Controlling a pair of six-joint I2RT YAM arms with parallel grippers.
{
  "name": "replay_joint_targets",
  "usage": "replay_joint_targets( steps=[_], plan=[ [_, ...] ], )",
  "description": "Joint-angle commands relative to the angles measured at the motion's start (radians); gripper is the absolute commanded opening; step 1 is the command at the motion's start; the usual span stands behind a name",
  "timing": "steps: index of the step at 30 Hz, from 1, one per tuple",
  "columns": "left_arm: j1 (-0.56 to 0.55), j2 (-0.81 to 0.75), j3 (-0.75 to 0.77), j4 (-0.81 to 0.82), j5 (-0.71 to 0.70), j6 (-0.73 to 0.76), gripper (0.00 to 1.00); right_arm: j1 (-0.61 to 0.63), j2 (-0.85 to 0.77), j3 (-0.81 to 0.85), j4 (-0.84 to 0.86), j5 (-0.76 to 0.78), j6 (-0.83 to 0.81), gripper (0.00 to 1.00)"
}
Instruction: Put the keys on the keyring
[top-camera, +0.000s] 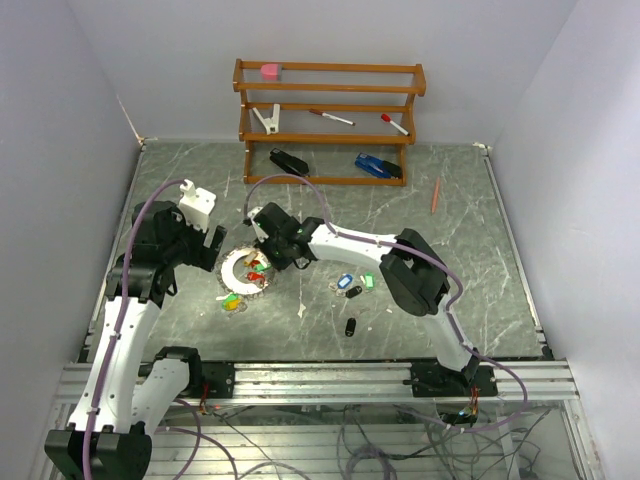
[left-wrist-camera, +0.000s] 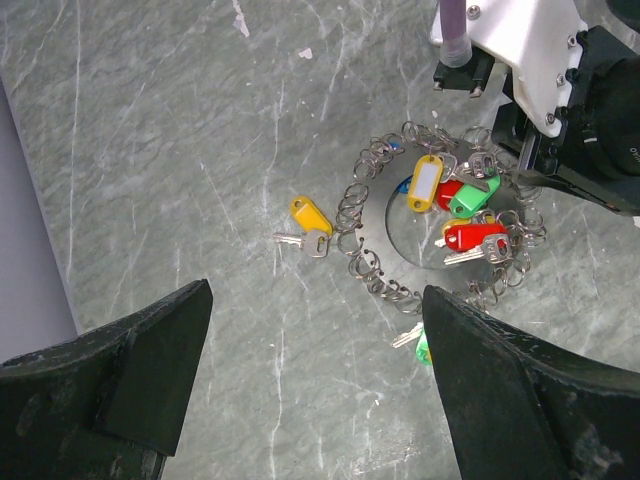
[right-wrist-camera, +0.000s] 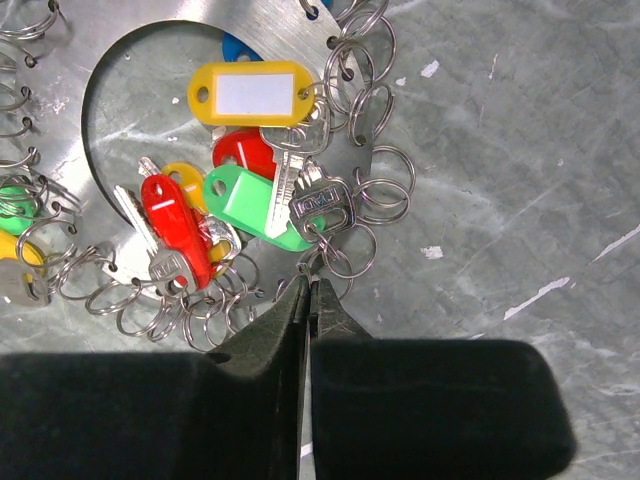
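Two end effectors, one keyring
Right end effector shut at its rim, left end effector gaping; keys look light, slick: grip plastic heads.

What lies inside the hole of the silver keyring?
Inside the keyring: a yellow tag, red tags, a green tag and silver keys. A blue tag shows only partly; the yellow tag covers the rest.

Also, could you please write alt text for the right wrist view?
The right gripper, black fingers shut, sits at the edge of a flat silvery metal ring fringed with small wire loops. Keys with yellow, red and green plastic tags lie clustered at its centre.
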Motion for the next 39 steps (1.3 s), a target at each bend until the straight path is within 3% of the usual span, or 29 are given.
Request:
replay_joint_targets(
  steps=[1, 17, 24, 30, 39],
  plan=[
    [0.007, -0.005, -0.001, 0.024, 0.007, 0.01, 0.97, -0.003, -0.02, -0.017, 0.031, -0.004, 0.001, 0.0],
    [0.007, -0.018, 0.012, 0.003, 0.014, 0.007, 0.97, -0.009, -0.013, -0.055, 0.047, -0.091, 0.029, 0.0],
    [0.007, -0.013, 0.015, 0.008, 0.021, 0.002, 0.96, -0.009, -0.016, -0.044, 0.024, -0.095, 0.026, 0.16],
    [0.007, -0.011, 0.015, 0.012, 0.025, -0.006, 0.96, -0.008, -0.025, -0.064, 0.027, -0.095, 0.027, 0.12],
    [0.007, -0.011, 0.015, 0.009, 0.028, -0.007, 0.96, -0.008, -0.013, -0.078, 0.03, -0.087, 0.037, 0.15]
  ],
)
